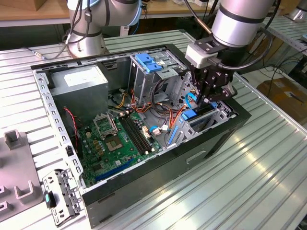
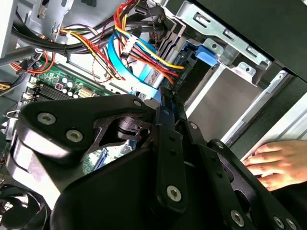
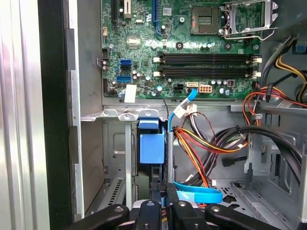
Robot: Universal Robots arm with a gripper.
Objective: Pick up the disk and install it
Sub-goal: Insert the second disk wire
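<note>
PC case [image 1: 158,165] lies open on its side on the ribbed metal table [image 1: 259,182], and you have the gripper [image 1: 211,98] sunk into the corner drive bay [image 1: 218,117] at the exterior view's right. Room is tight there: bay wall on one side, a bundle of orange, yellow and black cables [image 1: 165,108] on the other, and the case's black rim just beyond. A dark slab with a blue end piece [image 1: 189,115], apparently the disk [image 1: 207,112], stands on edge in that bay directly under the tool; its label isn't visible. In the first wrist view the blue piece [image 3: 150,148] sits in the slot just ahead of the gripper [image 3: 165,199], with a light-blue flat cable [image 3: 199,195] beside it. The tool is shut, but you can't tell whether it is pinching anything. Elsewhere inside: green motherboard [image 1: 120,139] across the floor, grey power-supply box [image 1: 79,81] in the far corner, grey cage w/ blue handle [image 1: 146,62] near the back wall. In the second wrist view a person's hand [image 2: 276,163] rests at the case's outer side, near the gripper [image 2: 170,112]. A loose grey bracket [image 1: 60,194] lies on the table outside the case, well apart.
</note>
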